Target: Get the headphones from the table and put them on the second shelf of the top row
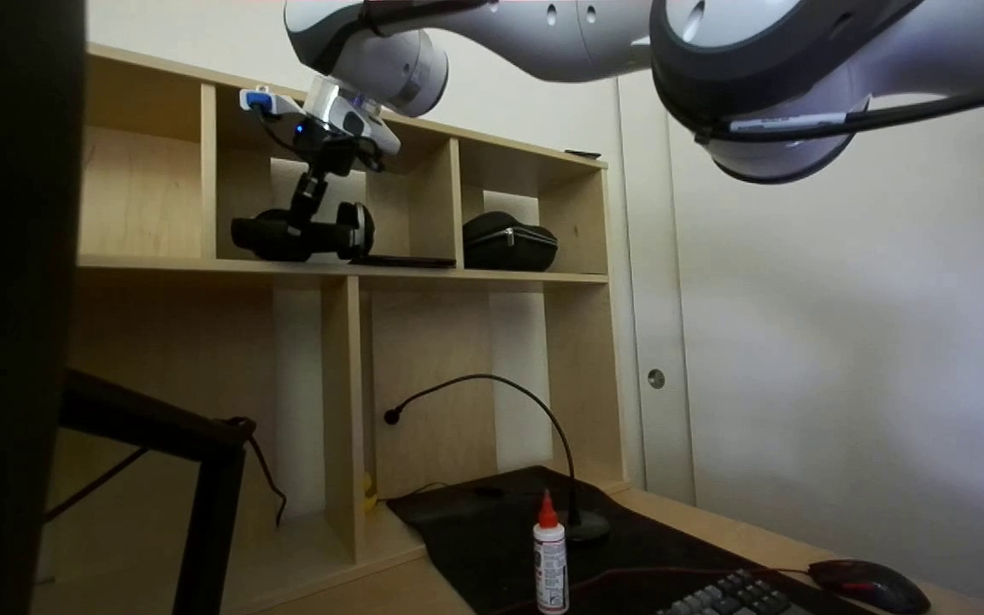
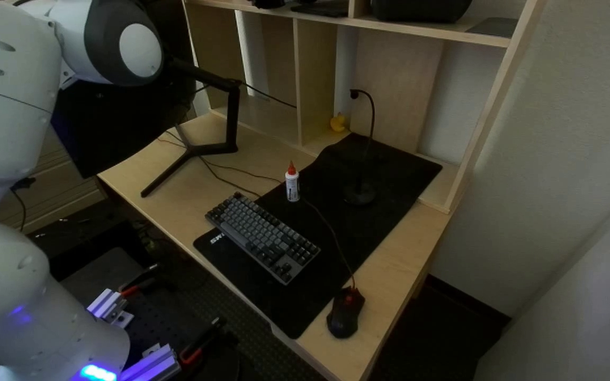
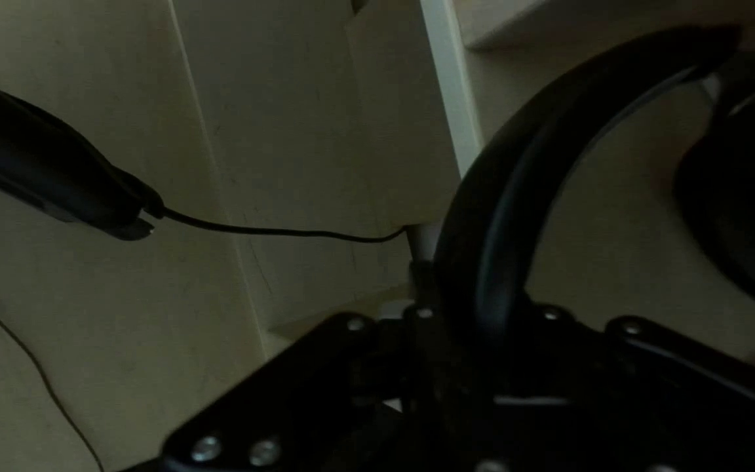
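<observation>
Jaws clamp the headphones point(image 1: 327, 237) by the headband point(image 3: 502, 196) at the middle cubby's point(image 1: 428, 201) lip point(image 1: 287, 267) (free room beside).

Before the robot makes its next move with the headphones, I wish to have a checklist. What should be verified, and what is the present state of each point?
1. Headphones held: ok; the wrist view shows the headband between the fingers of the gripper.
2. Lined up with the middle cubby of the top row: ok, in an exterior view.
3. Earcups resting on the shelf board: cannot tell.
4. Far enough in from the front edge: cannot tell.
5. Cubby free of other things: not ok; a flat dark item lies there.
6. Black case out of the way: ok; it sits in the next cubby.
</observation>
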Robot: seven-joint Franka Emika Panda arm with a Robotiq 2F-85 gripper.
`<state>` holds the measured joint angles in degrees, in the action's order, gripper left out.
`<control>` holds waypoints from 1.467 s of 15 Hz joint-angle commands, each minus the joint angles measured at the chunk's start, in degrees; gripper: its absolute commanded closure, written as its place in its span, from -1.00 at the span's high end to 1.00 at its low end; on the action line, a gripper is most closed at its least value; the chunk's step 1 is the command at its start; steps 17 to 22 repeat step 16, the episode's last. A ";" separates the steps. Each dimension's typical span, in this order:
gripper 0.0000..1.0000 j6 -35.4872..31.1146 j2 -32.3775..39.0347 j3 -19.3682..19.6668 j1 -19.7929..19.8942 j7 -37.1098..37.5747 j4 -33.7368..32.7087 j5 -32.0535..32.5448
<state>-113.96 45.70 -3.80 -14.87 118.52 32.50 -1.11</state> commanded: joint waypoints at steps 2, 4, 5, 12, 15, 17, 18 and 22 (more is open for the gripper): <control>0.24 3.09 -1.61 -3.11 3.33 -3.52 0.10 -4.99; 0.54 3.62 -2.33 -3.58 4.76 -3.95 0.23 -6.61; 0.69 3.78 -2.88 -3.60 5.44 -3.80 0.45 -7.26; 1.00 17.38 -11.64 -7.46 12.87 -4.23 3.40 -17.31; 1.00 20.44 -10.37 -6.74 12.72 -2.93 -0.22 -18.09; 1.00 23.34 -11.62 -7.29 13.83 -2.93 -0.06 -19.33; 1.00 23.34 -11.62 -7.29 13.83 -2.93 -0.06 -19.33; 1.00 23.34 -11.62 -7.29 13.83 -2.93 -0.06 -19.33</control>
